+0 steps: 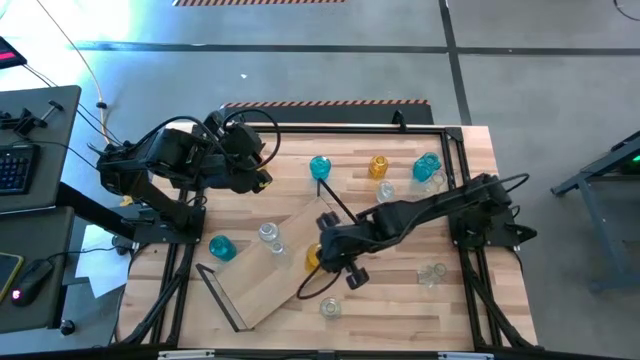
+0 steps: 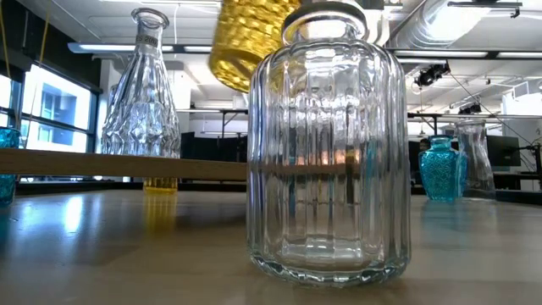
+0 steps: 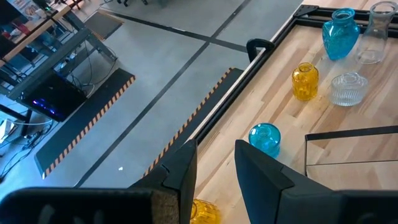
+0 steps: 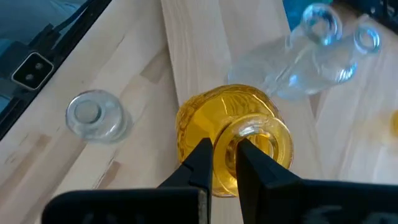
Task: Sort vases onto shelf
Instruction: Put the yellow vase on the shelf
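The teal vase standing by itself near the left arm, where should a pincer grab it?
Probably by the narrow neck, coming straight down from above. The teal vase stands upright on the tabletop beside the shelf, with its opening facing up. Its round belly looks wide and slippery; the neck is thinner, so the fingers can close around it.

Vases (image 1: 378, 166) lie scattered around the shelf (image 1: 285, 262).
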`<state>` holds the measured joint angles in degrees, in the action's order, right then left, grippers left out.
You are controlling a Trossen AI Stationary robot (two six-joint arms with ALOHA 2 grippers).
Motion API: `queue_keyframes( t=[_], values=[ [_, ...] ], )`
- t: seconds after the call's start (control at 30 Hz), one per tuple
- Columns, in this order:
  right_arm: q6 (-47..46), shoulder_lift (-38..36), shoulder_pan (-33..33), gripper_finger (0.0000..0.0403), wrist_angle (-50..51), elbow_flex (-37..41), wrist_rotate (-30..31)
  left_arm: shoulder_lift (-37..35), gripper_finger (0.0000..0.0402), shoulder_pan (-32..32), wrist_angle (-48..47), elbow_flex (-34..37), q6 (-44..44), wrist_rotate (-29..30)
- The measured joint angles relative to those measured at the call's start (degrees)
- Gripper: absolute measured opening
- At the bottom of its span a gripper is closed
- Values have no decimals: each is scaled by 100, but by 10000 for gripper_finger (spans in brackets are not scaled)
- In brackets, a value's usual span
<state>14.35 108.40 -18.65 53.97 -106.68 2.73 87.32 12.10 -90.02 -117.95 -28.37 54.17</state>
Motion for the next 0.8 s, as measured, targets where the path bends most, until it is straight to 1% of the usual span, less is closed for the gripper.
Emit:
queue_keyframes(
  t=[0.13, 0.3, 0.37, 0.47, 0.63, 0.7, 0.8],
  values=[
    [155, 374, -3, 18, 144, -585, -18, 1, 102, 0, 0, 0, 5, 0],
    [267, 870, 41, 18, 602, -1187, -15, 0, 102, 0, 1, 2, 5, 0],
    [268, 1049, 75, 18, 835, -1365, 75, -1, 102, 6, 0, 2, 5, -2],
    [330, 1278, 153, 18, 1141, -1438, 359, 1, 102, 50, 0, 2, 3, -4],
    [514, 1510, 292, 18, 1336, -1438, 775, 0, 102, 129, 0, 2, 3, -9],
    [609, 1569, 358, 18, 1402, -1438, 890, 1, 102, 168, 0, 2, 1, -10],
    [720, 1600, 482, 18, 1449, -1438, 908, -1, 102, 231, 0, 2, -12, -109]
  ],
)
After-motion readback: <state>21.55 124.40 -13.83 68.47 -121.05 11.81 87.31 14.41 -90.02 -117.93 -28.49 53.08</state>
